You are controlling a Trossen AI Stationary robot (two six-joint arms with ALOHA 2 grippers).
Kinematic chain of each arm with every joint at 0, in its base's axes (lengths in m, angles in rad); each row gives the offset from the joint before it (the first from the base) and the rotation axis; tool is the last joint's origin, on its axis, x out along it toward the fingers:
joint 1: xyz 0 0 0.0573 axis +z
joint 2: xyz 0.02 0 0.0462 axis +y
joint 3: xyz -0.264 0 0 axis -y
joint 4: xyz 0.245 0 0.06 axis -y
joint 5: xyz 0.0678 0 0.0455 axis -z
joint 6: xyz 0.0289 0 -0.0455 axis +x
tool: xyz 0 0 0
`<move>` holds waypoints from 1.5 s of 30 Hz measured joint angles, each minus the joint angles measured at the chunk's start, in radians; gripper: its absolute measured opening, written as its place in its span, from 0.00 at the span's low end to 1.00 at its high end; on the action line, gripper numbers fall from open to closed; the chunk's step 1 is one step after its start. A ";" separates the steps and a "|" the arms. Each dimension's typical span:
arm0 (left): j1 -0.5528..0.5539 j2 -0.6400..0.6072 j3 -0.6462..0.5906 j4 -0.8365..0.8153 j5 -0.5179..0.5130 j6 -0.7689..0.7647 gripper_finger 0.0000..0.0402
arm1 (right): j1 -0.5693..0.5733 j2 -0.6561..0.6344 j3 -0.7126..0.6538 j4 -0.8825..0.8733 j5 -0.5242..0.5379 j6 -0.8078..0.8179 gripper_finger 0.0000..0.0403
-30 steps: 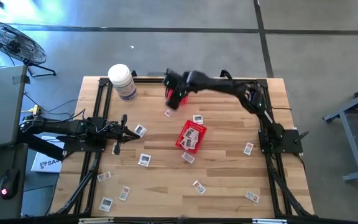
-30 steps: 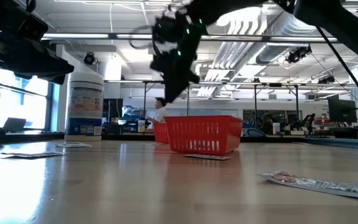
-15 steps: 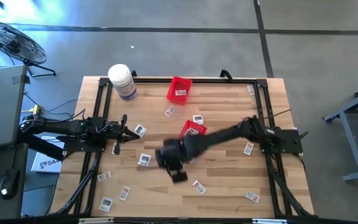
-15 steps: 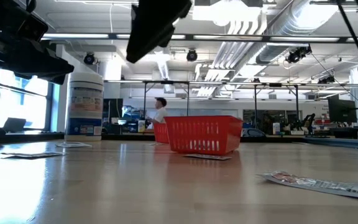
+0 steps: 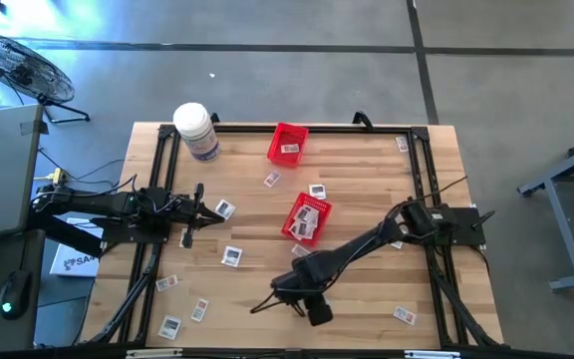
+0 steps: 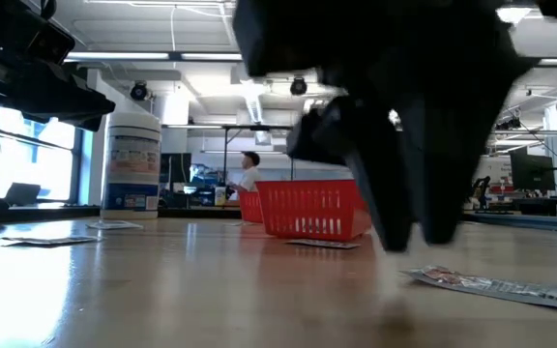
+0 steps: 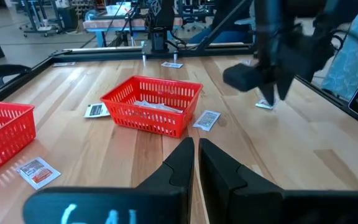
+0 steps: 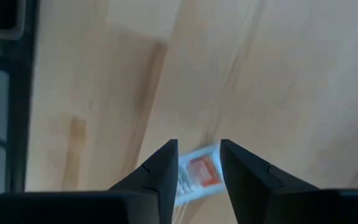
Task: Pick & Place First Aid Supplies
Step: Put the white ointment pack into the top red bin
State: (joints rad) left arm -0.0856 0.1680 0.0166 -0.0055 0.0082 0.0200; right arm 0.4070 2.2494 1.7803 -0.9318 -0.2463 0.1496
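Right wrist view: right end effector (image 8: 197, 165) w/ fingers parted over packet (image 8: 194, 177) flat on wood surface (image 8: 278, 74), red/dark print unreadable. Left end effector (image 7: 196, 155) closed, empty, near left edge.

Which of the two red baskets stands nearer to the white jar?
The far basket, by the table's back edge near the jar; the other basket sits mid-table.

right gripper (image 8: 197, 163) swung from far basket, seemingly over packet (image 8: 194, 177).
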 joint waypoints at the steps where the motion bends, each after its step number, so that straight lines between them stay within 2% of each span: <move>1: 0.000 0.000 0.000 0.000 0.000 0.000 0.05 | -0.001 0.000 -0.016 -0.004 -0.002 -0.013 0.30; 7: 0.000 0.000 0.000 0.000 0.000 0.000 0.05 | -0.001 -0.004 -0.061 0.003 0.008 -0.121 0.31; 17: 0.000 0.000 0.000 0.000 0.000 0.000 0.05 | 0.005 0.000 -0.003 -0.009 0.043 -0.132 0.26; 27: 0.000 0.000 0.000 0.000 0.000 0.000 0.05 | 0.004 0.000 -0.047 0.025 0.109 -0.229 0.21; 36: 0.000 0.000 0.000 0.000 0.000 0.000 0.05 | 0.004 -0.001 -0.047 0.028 0.127 -0.235 0.21; 45: 0.000 0.000 0.000 0.000 0.000 0.000 0.05 | -0.011 -0.013 -0.049 0.050 0.123 -0.318 0.21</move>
State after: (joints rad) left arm -0.0853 0.1679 0.0166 -0.0057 0.0082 0.0200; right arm 0.3965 2.2360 1.7313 -0.8815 -0.1229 -0.1684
